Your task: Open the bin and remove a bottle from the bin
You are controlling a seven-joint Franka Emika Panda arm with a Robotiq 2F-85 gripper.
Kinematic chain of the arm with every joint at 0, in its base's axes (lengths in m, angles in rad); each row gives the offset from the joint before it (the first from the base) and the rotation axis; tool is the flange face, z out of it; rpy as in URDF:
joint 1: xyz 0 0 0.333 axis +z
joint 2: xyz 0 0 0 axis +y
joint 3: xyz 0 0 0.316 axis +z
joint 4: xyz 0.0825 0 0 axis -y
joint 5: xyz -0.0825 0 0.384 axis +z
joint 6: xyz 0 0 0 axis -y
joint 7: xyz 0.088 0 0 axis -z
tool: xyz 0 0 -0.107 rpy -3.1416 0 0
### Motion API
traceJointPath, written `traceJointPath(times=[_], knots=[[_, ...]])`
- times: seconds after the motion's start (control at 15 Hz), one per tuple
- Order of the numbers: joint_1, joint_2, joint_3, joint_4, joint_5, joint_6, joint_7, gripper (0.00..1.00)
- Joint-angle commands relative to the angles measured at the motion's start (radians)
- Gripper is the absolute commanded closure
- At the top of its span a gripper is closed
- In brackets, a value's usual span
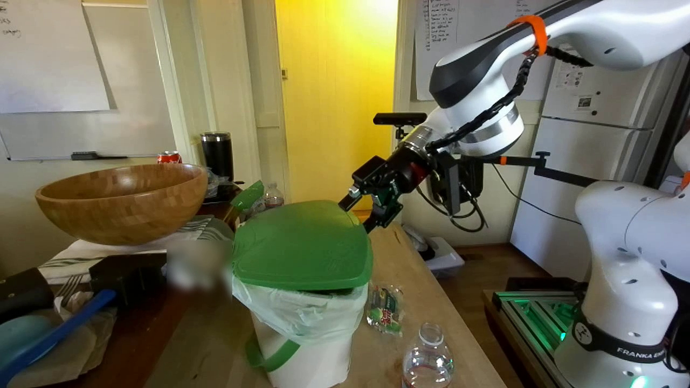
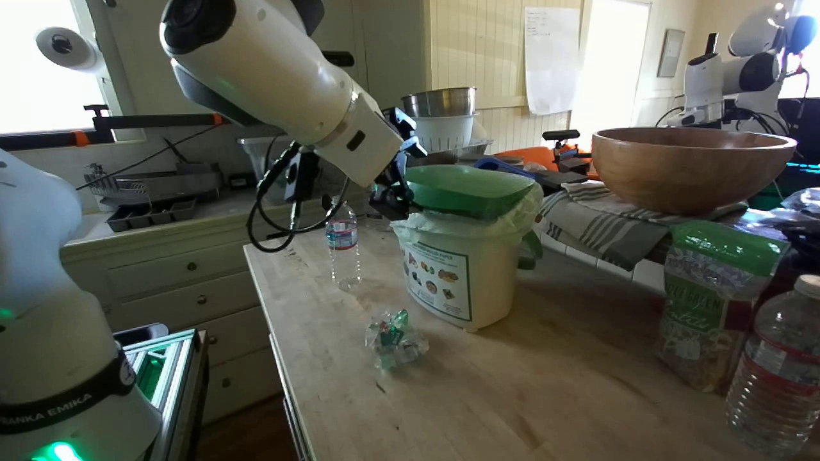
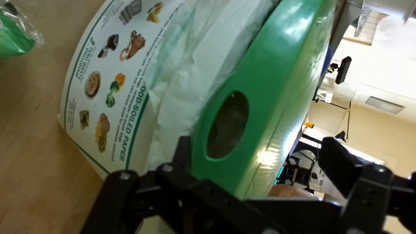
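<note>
Widely parted, the end effector (image 3: pixel 256 151) straddles the green lid's edge (image 3: pixel 266 97).

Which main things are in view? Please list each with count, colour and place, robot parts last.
bin: 1, white, on worktop; contents hidden
lid: 1, green, on bin
liner: 1, whitish, over bin rim
bottles: 2, clear, either side of bin
pouch: 1, green and clear, beside one bottle
wrapper: 1, clear and green, on worktop beside bin
bowl: 1, brown, on cloth
cloth: 1, white with stripes, under bowl
tumbler: 1, black, behind bowl
can: 1, red, behind bowl
door: 1, yellow, background
fridge: 1, white, background
arm: 1, white and black, extended towards bin
claw: 1, black, open, at lid edge
</note>
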Motion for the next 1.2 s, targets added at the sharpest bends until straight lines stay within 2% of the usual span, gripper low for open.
traceJointPath(times=[0.0,0.6,1.13], knots=[[-0.006,-0.061,0.039,-0.018,0.0,0.05,0.015,0.0],[-0.025,-0.078,0.135,0.041,-0.041,0.144,0.043,0.0],[-0.025,-0.015,0.186,0.14,-0.073,0.137,0.037,0.0]])
